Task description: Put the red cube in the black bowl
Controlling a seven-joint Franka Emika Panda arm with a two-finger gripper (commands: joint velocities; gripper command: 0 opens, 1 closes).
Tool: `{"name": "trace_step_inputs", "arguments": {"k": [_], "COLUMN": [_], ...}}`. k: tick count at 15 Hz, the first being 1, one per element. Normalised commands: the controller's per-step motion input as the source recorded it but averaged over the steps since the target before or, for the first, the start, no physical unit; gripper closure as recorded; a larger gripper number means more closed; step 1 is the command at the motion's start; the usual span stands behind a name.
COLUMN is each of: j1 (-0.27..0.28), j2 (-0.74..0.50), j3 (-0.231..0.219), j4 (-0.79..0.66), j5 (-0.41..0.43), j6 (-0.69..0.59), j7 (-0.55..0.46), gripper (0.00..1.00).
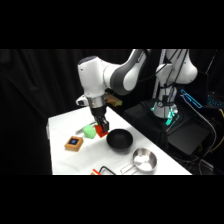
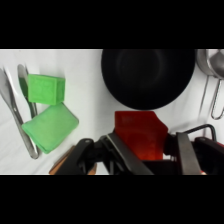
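Two fingers (image 2: 142, 161) of mine close on the red cube (image 2: 140, 135), one dark bar on each side of it, and the cube sits between them near their tips. In the side view the cube (image 1: 101, 131) hangs under my fingers (image 1: 102, 128), lifted off the white table (image 1: 62, 157), just beside the near rim of the black bowl (image 1: 119, 140) and not yet over its middle. From the wrist, the bowl (image 2: 148, 77) fills the space right ahead of the cube; the cube's far edge meets the bowl's rim in that view, though whether they touch I cannot tell.

Off to one side in the wrist view lie two green blocks (image 2: 47, 110), one squarer and one tilted below it, close together. Metal tongs (image 2: 17, 112) lie along the far side of them, touching or nearly so. In the side view a green shape (image 1: 90, 131) shows just behind my fingers, and an orange-brown block with a blue top (image 1: 74, 143) rests on the table well apart from the bowl. A shiny metal bowl with a handle (image 1: 144, 160) stands just beyond the black bowl, toward the table's near edge; its rim and handle (image 2: 214, 75) show at the wrist view's corner.
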Motion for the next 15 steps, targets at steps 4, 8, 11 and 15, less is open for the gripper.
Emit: {"name": "trace_step_inputs", "arguments": {"k": [4,8,11,15], "j1": [0.05,0.026,0.014,0.012], "j2": [-0.4,-0.26,-0.17,-0.09], "j3": [0.024,0.013,0.0,0.001], "j4": [-0.45,-0.37,-0.31,-0.28], "j5": [-0.027,-0.049,-0.07,-0.075], "j6": [0.17,0.24,0.26,0.4], "j7": [0.14,0.14,0.11,0.07], "gripper": [0.74,0.74,0.74,0.74]}}
